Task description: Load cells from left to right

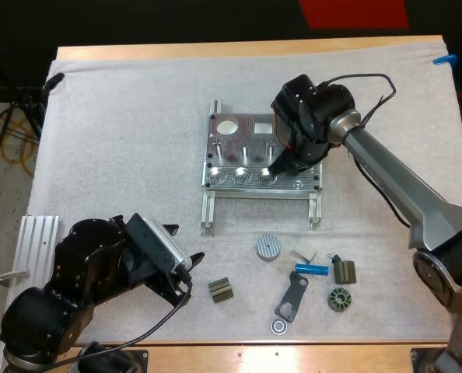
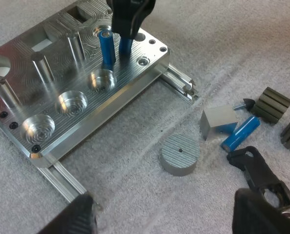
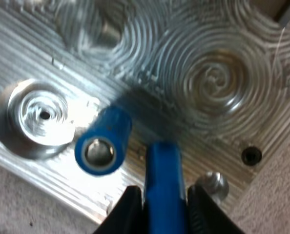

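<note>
The metal fixture [image 1: 239, 148] lies mid-mat. My right gripper [image 1: 280, 167] hovers over its front right part, shut on a blue cylinder [image 3: 163, 170] that it holds nearly upright. Just beside that one, a second blue cylinder [image 3: 102, 141] stands upright in the fixture [image 2: 135, 85], next to three empty round wells [image 2: 72, 102]. A third blue cylinder [image 1: 312, 270] lies loose on the mat, close to a small grey block [image 2: 218, 122]. My left gripper [image 1: 183, 242] is high above the front left of the mat, open, its fingers [image 2: 72, 217] wide apart with nothing between them.
In front of the fixture lie a grey ribbed disc [image 1: 268, 247], dark ribbed blocks [image 1: 221, 289], a dark gear [image 1: 339, 299], a black bracket [image 1: 292, 295] and a small ring [image 1: 278, 325]. An aluminium rail [image 1: 36, 245] lies at the mat's left edge.
</note>
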Robot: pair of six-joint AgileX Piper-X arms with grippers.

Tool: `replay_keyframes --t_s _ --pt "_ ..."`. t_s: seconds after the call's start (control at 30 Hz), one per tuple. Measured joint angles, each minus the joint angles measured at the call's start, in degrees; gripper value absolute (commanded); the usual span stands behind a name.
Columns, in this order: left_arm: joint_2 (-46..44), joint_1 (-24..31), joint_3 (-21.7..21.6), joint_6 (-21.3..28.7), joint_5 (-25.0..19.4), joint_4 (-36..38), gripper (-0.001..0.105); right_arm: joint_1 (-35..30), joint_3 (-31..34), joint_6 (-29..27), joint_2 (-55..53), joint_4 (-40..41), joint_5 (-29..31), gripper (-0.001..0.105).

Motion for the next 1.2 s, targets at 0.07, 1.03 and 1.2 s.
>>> replay_keyframes --t_s 0.07,1.03,1.2 --pt "0.0 0.0 0.0 0.0 0.0 0.0 0.059 0.0 0.0 0.4 0.4 -1.3 0.1 0.0" --pt "0.0 0.0 0.0 0.0 0.0 0.0 0.059 -0.4 0.5 1.9 0.7 -0.9 3.9 0.091" --pt "0.0 0.0 0.0 0.0 0.0 0.0 0.059 -0.1 0.5 1.9 -3.7 -1.2 3.2 0.089"
